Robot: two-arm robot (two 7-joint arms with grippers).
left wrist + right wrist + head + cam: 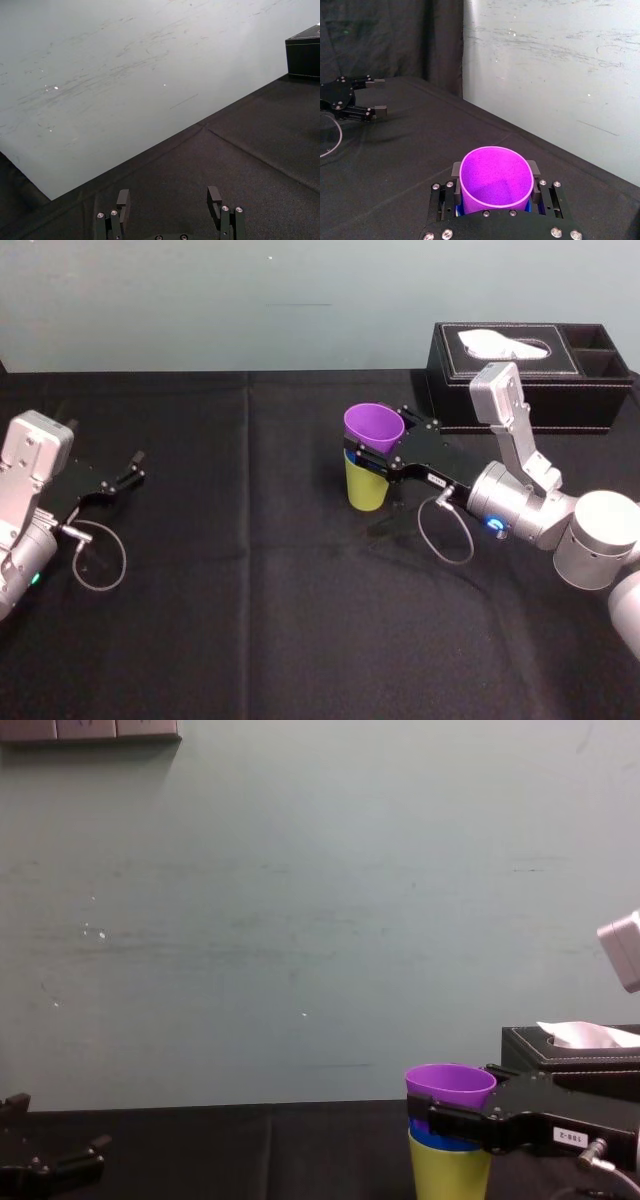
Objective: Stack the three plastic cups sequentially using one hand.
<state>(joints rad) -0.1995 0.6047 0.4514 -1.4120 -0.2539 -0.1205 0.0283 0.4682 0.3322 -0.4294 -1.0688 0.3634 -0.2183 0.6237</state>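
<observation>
While clamping the purple cup (374, 426) from both sides just under its rim, reaches in from the table's right edge: right gripper (378, 440), narrowed to the cup's width, nothing else held. Seen from its wrist, fingers (534, 169) pressed against the purple wall, mouth facing up. Directly under the grip, along one upright axis: purple nested in the blue cup (445, 1141), blue nested in the yellow cup (366, 490), with just a blue band showing between. Yellow base resting on the table (250, 590), right of centre and toward the back edge, near the tissue box (520, 375) at the back right corner but apart from it. Looks like all three stacked, so likely only letting go and drawing back toward the right edge remaining; best done straight along the fingers' line, without dragging the rim sideways and tipping the stack. Far nearer than the left gripper (135, 468), parked by the left edge, fingers spread and holding nothing.
</observation>
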